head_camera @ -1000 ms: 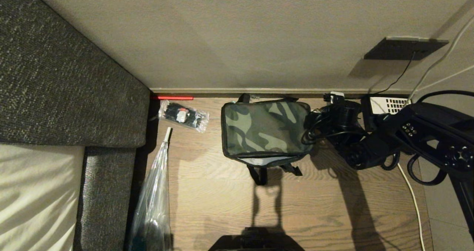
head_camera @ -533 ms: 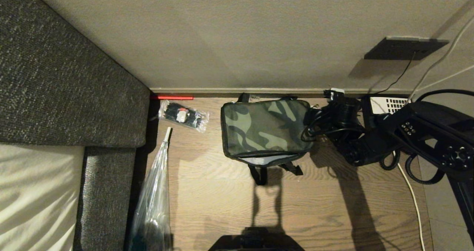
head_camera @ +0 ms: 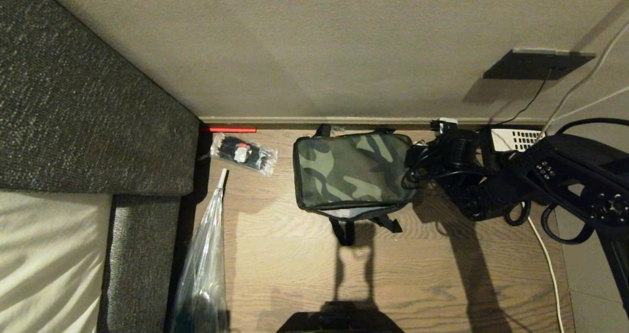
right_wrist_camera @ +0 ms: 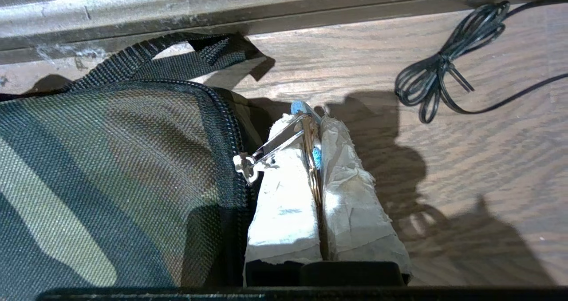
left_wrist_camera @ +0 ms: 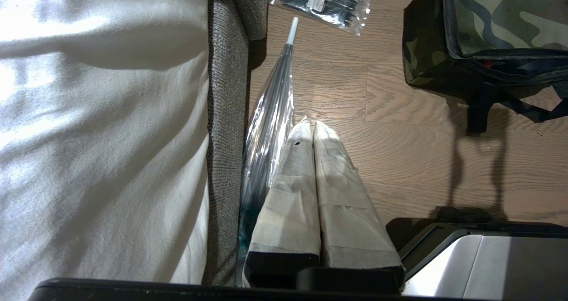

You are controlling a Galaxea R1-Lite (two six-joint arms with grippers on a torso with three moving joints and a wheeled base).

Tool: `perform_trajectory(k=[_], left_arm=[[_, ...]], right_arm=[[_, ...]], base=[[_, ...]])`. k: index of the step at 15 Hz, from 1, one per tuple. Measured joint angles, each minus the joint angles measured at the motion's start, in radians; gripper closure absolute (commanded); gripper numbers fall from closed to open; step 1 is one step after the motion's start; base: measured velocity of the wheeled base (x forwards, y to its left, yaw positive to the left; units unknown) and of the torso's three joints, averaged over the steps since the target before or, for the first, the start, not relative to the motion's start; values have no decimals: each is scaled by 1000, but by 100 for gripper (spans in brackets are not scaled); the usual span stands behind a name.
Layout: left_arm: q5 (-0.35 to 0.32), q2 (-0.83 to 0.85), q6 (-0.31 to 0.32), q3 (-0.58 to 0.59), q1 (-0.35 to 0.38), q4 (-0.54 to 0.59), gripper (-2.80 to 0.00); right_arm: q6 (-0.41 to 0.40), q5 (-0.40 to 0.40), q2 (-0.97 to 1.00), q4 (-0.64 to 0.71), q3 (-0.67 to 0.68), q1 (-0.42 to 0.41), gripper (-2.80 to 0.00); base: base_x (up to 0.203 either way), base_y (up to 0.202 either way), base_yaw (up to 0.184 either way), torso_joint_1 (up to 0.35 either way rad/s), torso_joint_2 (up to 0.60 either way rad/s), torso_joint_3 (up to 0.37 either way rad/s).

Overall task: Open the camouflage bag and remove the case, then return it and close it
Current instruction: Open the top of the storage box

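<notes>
Trouble would start at the zip. From the left: the left gripper (left_wrist_camera: 313, 130) hangs pressed together and idle beside the sofa (head_camera: 88, 117); the camouflage bag (head_camera: 351, 171) sits on the floor (head_camera: 442, 274) against the skirting; at its right edge the right gripper (right_wrist_camera: 310, 128) pinches the zipper pull (right_wrist_camera: 284, 139). That thin metal tab could slip free, or the light bag could drag along.

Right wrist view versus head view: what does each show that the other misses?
Only the right wrist view shows the right hand shut on the zipper pull, with a coiled black cable on the floor. Only the head view shows the sofa, the clear packet and the wall plate. Both show the camouflage bag, its lid down.
</notes>
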Motion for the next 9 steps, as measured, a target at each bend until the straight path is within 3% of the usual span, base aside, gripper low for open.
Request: perform_trajectory(k=[9], left_arm=[[0,0,0,0,0,0,0]], right_arm=[[-2,0,6,-7,-52,-1,0]], base=[[0,0,0,0,0,0]])
